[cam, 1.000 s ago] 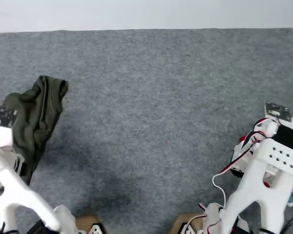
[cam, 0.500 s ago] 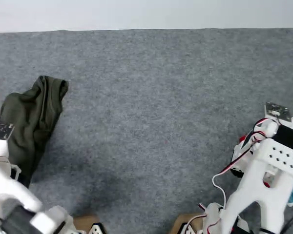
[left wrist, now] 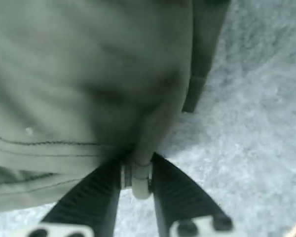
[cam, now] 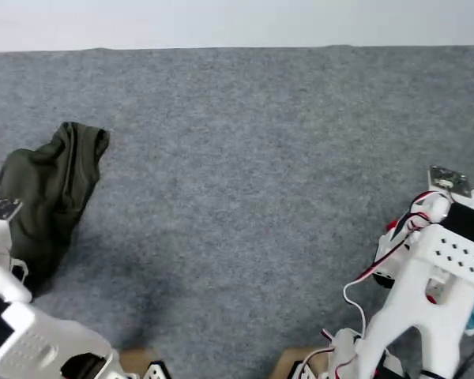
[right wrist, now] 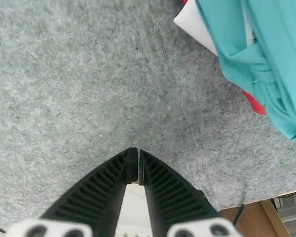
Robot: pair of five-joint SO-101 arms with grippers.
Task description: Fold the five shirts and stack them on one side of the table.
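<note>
Left claw (left wrist: 136, 170) descended, pinching one green shirt (cam: 51, 189).

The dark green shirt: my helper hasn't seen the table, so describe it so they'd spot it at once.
On the grey felt table, look to the left edge of the high view. The dark green shirt lies there bunched in a heap, one fold pinched in the left gripper. It is dark olive, unlike the teal shirt beside the right arm.

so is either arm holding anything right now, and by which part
The left gripper holds the dark green shirt, its jaws pinched on a narrow fold at its edge. The right gripper is shut on nothing, over the grey mat.
</note>
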